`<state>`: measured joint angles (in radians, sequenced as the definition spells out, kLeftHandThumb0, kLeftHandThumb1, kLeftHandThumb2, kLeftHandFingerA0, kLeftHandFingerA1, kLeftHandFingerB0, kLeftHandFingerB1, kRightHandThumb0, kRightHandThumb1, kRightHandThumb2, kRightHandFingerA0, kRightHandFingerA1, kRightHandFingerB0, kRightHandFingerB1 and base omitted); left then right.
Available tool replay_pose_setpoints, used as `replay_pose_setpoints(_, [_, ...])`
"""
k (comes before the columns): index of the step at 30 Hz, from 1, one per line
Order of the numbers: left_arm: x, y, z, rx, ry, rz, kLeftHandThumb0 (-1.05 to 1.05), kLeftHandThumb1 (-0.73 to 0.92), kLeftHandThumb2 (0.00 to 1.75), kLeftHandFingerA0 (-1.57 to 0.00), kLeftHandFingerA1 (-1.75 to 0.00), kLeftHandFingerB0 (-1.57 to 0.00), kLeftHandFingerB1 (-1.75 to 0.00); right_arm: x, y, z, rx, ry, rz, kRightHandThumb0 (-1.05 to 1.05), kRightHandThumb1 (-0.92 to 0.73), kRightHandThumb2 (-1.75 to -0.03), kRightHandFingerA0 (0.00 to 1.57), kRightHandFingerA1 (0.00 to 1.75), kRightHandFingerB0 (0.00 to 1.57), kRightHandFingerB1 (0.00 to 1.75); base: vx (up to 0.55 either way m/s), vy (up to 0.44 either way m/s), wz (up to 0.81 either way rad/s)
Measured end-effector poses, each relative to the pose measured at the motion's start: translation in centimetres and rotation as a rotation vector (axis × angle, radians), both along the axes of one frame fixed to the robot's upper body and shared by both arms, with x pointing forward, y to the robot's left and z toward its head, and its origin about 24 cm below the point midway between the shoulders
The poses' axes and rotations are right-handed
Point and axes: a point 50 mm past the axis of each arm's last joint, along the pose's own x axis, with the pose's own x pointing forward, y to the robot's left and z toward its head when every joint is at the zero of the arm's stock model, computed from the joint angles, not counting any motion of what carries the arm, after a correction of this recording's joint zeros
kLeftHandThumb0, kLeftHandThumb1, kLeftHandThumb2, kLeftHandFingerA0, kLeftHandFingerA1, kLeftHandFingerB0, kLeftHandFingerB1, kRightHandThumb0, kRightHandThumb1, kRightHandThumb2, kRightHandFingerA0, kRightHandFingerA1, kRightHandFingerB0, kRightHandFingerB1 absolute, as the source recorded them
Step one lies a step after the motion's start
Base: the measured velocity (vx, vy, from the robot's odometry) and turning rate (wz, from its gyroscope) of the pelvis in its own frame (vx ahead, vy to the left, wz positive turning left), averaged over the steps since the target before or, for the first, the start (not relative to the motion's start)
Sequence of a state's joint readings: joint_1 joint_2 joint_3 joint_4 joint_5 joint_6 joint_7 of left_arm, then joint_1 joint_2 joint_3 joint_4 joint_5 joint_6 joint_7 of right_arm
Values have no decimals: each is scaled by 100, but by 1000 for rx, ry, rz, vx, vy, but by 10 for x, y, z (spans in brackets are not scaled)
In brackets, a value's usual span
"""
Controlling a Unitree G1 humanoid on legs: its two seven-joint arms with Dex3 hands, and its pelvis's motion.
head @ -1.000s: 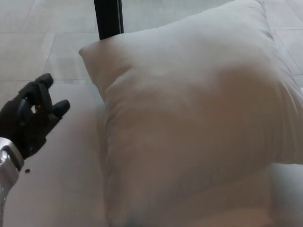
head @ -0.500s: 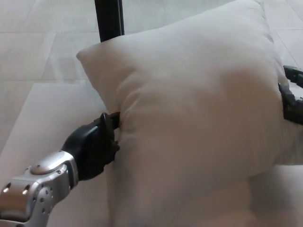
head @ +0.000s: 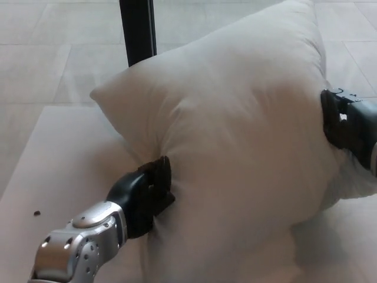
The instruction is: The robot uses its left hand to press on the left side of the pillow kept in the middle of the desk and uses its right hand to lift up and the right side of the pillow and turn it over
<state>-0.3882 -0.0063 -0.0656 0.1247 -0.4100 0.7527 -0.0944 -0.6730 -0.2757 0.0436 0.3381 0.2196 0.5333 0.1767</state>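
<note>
Head view of the work surface. The pale desk (head: 53, 171) fills the lower part of the frame and carries no containers; beyond its far edge lies a light tiled floor (head: 59, 53).

The white pillow (head: 235, 147) is the largest object. It sits on the middle of the desk and spreads across the centre and right of the frame. Its left corner points toward the upper left, and its top corner reaches the upper edge of the picture. The fabric is creased and dented on the left side, where the folds run together toward the robot's left hand.

A black upright post (head: 138, 29) stands behind the pillow at upper left, partly hidden by the pillow's edge.

The left arm, with its silver forearm (head: 79, 250), enters from the lower left. The left hand (head: 144, 191) is pushed into the pillow's left side; its fingertips show against the fabric, but whether the fingers are spread or curled cannot be told.

The right hand (head: 344, 127) is against the pillow's right edge. Only part of it shows at the frame's right border, and its finger posture likewise cannot be told.

A small dark speck (head: 37, 212) lies on the desk at far left, well apart from the pillow.
</note>
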Motion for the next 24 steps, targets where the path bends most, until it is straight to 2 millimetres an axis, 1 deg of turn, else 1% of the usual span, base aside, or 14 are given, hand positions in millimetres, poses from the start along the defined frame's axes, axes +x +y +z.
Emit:
replay_pose_setpoints(1, [0, -1, -1, -2, -2, 4, -105, 71, 114, 0, -21, 0, -15, 0, 3, 1, 0, -6, 8, -104, -75, -120, 22, 53, 6, 39, 0, 0, 0])
replay_pose_setpoints(7, [-3, -12, -8, 25, -37, 82, -98, 53, 90, 0, -6, 0, 0, -4, 34, 13, 90, -43, 80, -105, -76, -120, 22, 54, 10, 41, 0, 0, 0])
replay_pose_setpoints(9, [-4, -17, -10, 29, -44, 110, -105, 59, 98, 0, -9, 0, -9, -5, 43, 16, 104, -56, 105, -104, -77, -123, 25, 55, 8, 33, 0, 0, 0])
replay_pose_setpoints(11, [-4, -22, -12, 51, -58, 125, -105, 59, 99, 0, -28, 0, -8, -8, 51, 21, 102, -75, 135, -104, -77, -122, 26, 56, 8, 34, 0, 0, 0])
replay_pose_setpoints(12, [-4, -23, -12, 64, -65, 130, -104, 60, 95, -13, -62, 0, -9, -9, 55, 23, 101, -81, 148, -105, -76, -120, 25, 56, 9, 37, 0, 0, 0])
replay_pose_setpoints(14, [-4, -27, -14, 90, -74, 152, -83, 51, 78, -1, -40, 0, 0, -12, 61, 26, 106, -90, 166, -105, -77, -121, 23, 55, 10, 41, 0, 0, 0])
replay_pose_setpoints(15, [-4, -27, -14, 92, -76, 158, -97, 48, 79, 0, -36, 0, -6, -12, 62, 26, 107, -91, 170, -101, -72, -118, 23, 56, 10, 41, 0, 0, 0])
replay_pose_setpoints(18, [-4, -35, -15, 96, -86, 205, -42, 70, 83, -23, -71, 0, 0, -14, 66, 27, 101, -94, 187, -101, -70, -115, 25, 57, 9, 42, 0, 0, 0])
replay_pose_setpoints(19, [-3, -36, -15, 99, -88, 212, -42, 82, 64, -43, -96, -27, -56, -15, 67, 28, 99, -95, 189, -105, -90, -69, 23, 50, 15, 36, 0, 0, 0])
replay_pose_setpoints(20, [-3, -37, -16, 104, -91, 228, -80, 56, 96, -45, -85, -11, -57, -15, 68, 28, 95, -96, 194, -104, -67, -105, 21, 57, 7, 37, 0, 0, 0])
replay_pose_setpoints(21, [-3, -38, -16, 117, -99, 242, -80, 56, 96, -45, -85, -11, -57, -15, 70, 28, 84, -97, 201, -104, -67, -105, 21, 57, 7, 37, 0, 0, 0])
replay_pose_setpoints(22, [-3, -39, -17, 125, -104, 248, -79, 59, 82, -21, -73, 0, -14, -16, 71, 27, 77, -97, 205, -84, -55, -96, 23, 59, 10, 46, 0, 0, 0])
replay_pose_setpoints(23, [-3, -39, -17, 142, -114, 256, -98, 54, 95, 0, -24, 0, -17, -16, 73, 27, 59, -98, 212, -86, -64, -60, 38, 59, 20, 35, 0, 0, 0])
replay_pose_setpoints(24, [-3, -40, -18, 148, -121, 259, -104, 49, 84, 0, -7, 0, 0, -16, 74, 26, 45, -99, 216, -74, -52, -60, 84, 155, 22, 41, 0, 0, 0])
